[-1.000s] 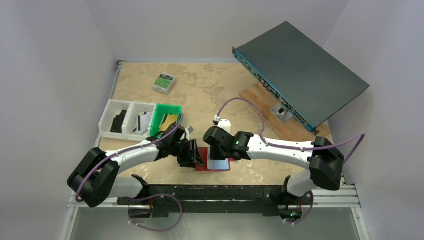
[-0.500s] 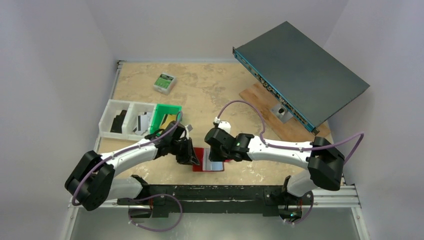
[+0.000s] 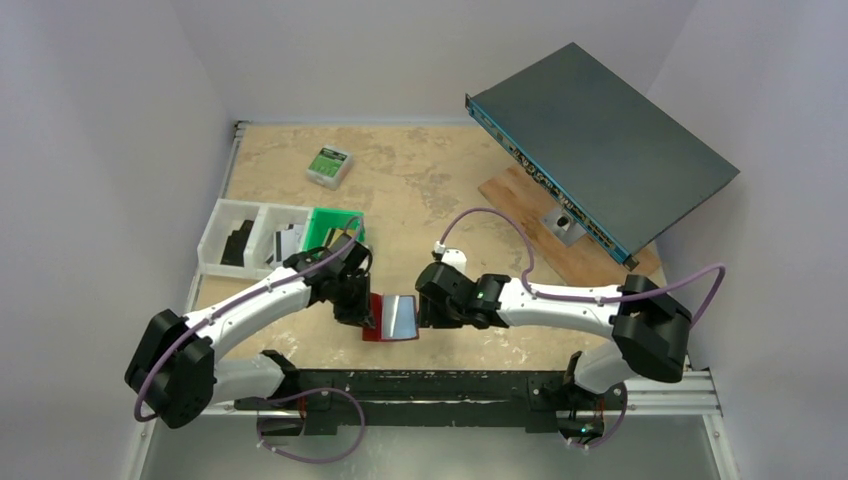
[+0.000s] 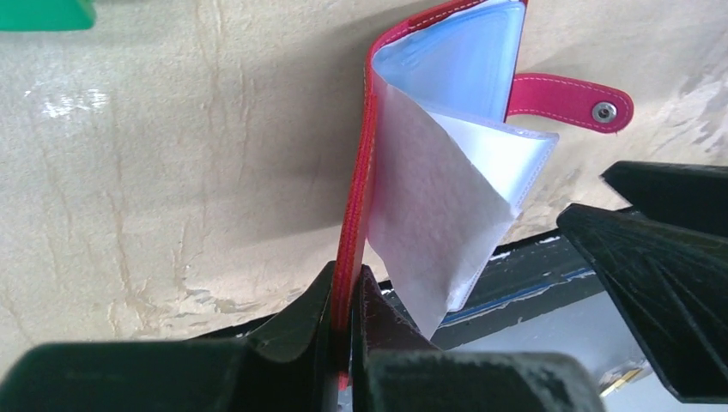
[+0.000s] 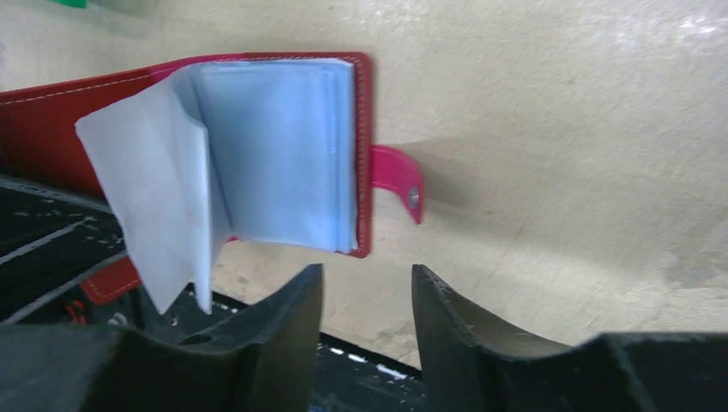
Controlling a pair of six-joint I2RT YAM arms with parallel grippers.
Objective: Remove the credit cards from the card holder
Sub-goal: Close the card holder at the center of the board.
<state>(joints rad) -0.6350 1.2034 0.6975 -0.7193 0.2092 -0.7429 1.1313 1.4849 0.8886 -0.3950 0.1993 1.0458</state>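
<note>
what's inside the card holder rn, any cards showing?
The open card holder shows a fanned stack of pale blue sleeves. No card face is visible; the frosted sleeves hide whatever they hold.

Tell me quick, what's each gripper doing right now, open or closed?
Left gripper: closed on the card holder, pinching its red cover.
Right gripper: open, holding nothing.
</note>
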